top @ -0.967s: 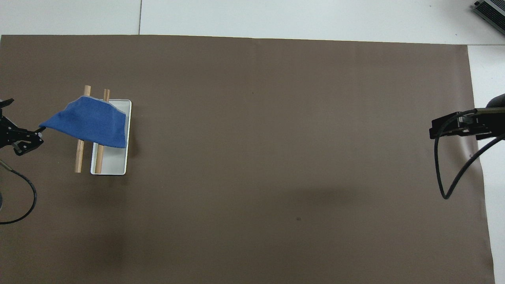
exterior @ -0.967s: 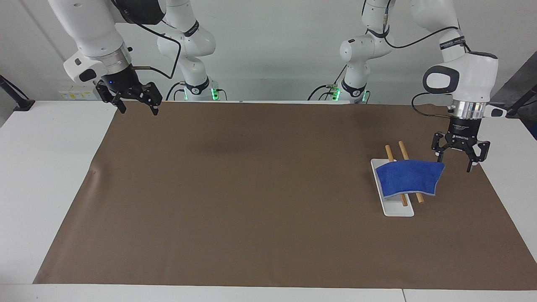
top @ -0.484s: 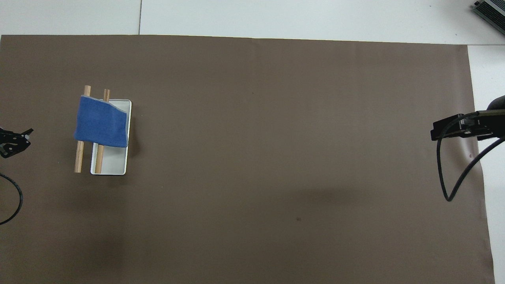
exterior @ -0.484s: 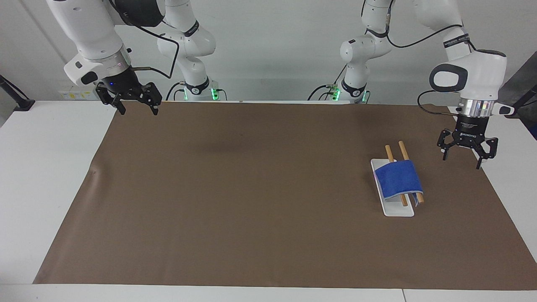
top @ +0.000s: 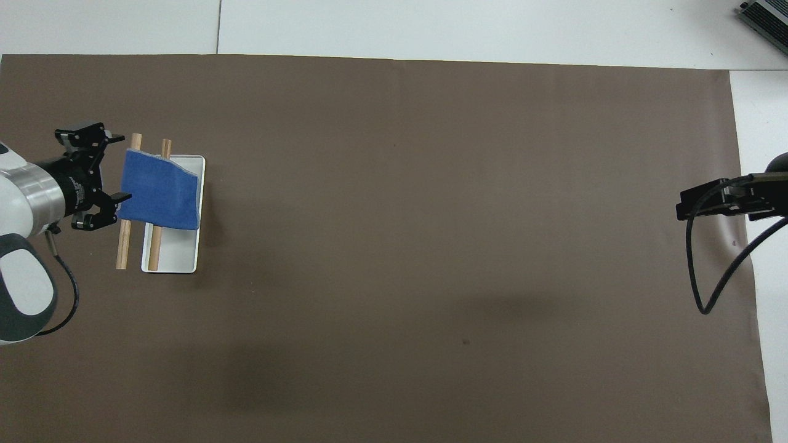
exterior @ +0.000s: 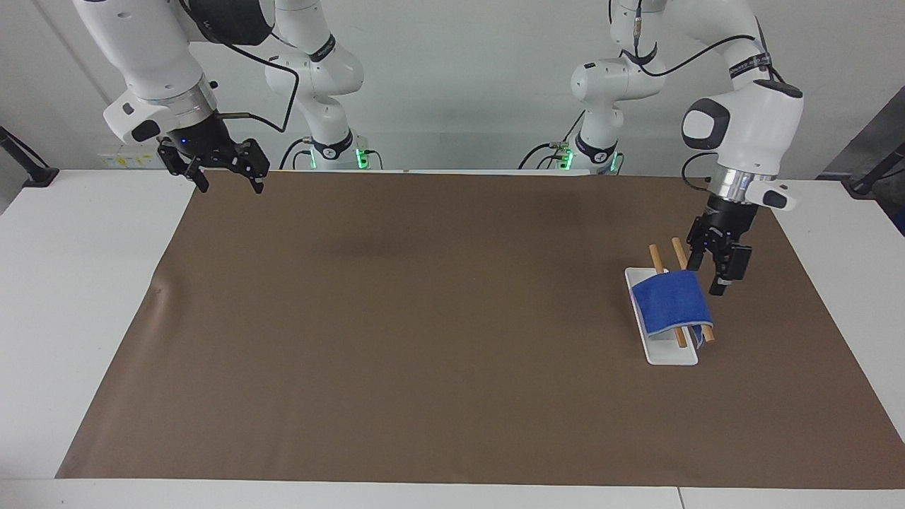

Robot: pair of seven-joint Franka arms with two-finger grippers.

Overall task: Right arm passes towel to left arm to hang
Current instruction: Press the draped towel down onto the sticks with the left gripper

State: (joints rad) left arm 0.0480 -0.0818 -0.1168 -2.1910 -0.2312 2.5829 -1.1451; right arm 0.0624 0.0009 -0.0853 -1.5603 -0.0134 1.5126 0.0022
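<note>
Hanging done: towel [exterior: 670,304] now draped over the wooden rails [exterior: 681,254].
Left gripper [exterior: 717,272], open, empty, has seemingly swung back beside it; right gripper [exterior: 215,166] waits open.

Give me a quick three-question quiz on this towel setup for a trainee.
1. True or false: the right gripper holds the towel.
2. Where is the towel? A: flat on the mat. B: draped over two rods. C: hanging in the air.
3. Which open gripper is beside the towel?

Key:
1. False. It waits, open and empty, over the mat's edge at the right arm's end.
2. B.
3. The left gripper.
</note>
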